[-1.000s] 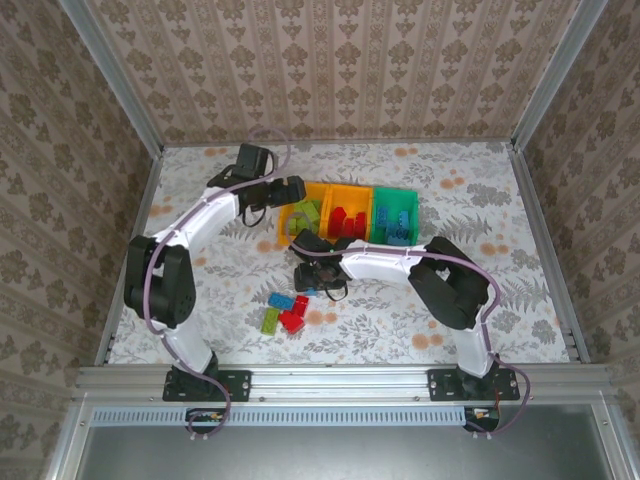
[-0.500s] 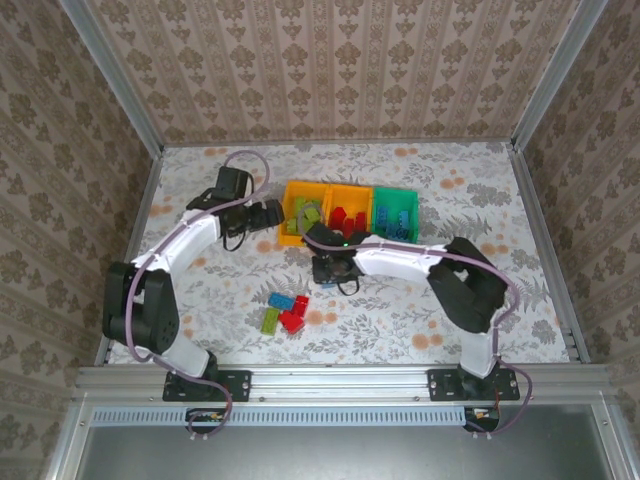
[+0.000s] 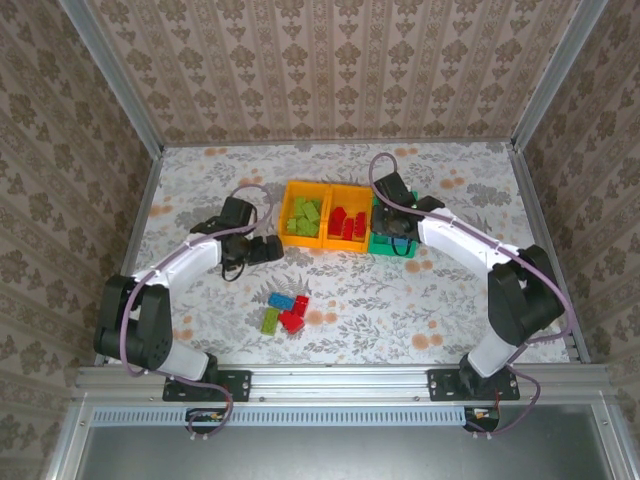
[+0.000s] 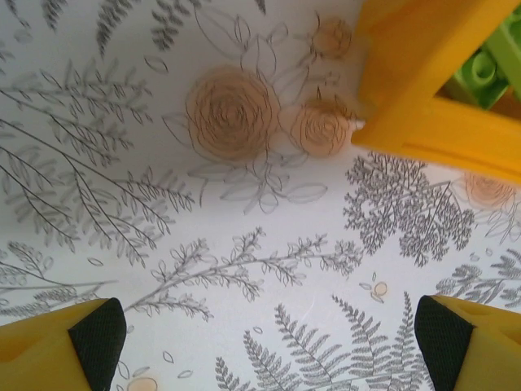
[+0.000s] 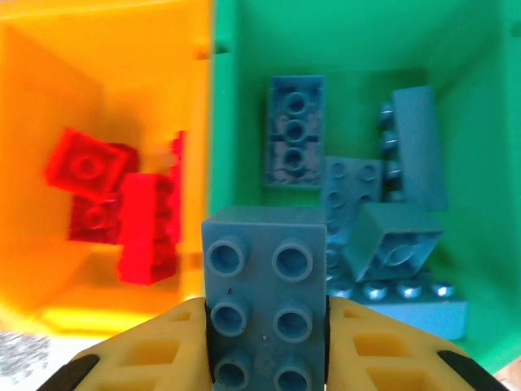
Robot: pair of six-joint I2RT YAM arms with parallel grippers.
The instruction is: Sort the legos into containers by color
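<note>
A blue studded plastic brick (image 5: 264, 285) is clamped between the right fingers (image 5: 146, 354), studs toward the wrist camera, and hangs above the teal-green open-topped plastic bin (image 5: 342, 32). That bin already holds several more blue bricks (image 5: 295, 130), lying at mixed angles. It is the right-hand one in a row of three joined bins standing toward the far edge of the table (image 3: 450, 290), about midway across its width.

Joined to the teal-green bin's left side is the middle orange bin (image 5: 122, 65), which has red bricks (image 5: 89, 167) in it. The left orange bin (image 3: 300, 185) holds lime green bricks (image 3: 305, 215).

In the overhead view the right fingers (image 3: 400, 230) sit over the teal-green bin, covering much of it.

A small loose cluster lies on the table closer to the near edge and left of centre: a blue brick (image 3: 281, 300), two red bricks (image 3: 296, 315) and a lime green brick (image 3: 270, 321), touching or nearly so.

The left fingers (image 4: 49, 350) are spread wide with nothing between them, low over the bare floral tabletop. They are just beside the near left corner of the left orange bin (image 4: 423, 90), apart from it, with a lime green brick (image 4: 488, 69) visible inside.
</note>
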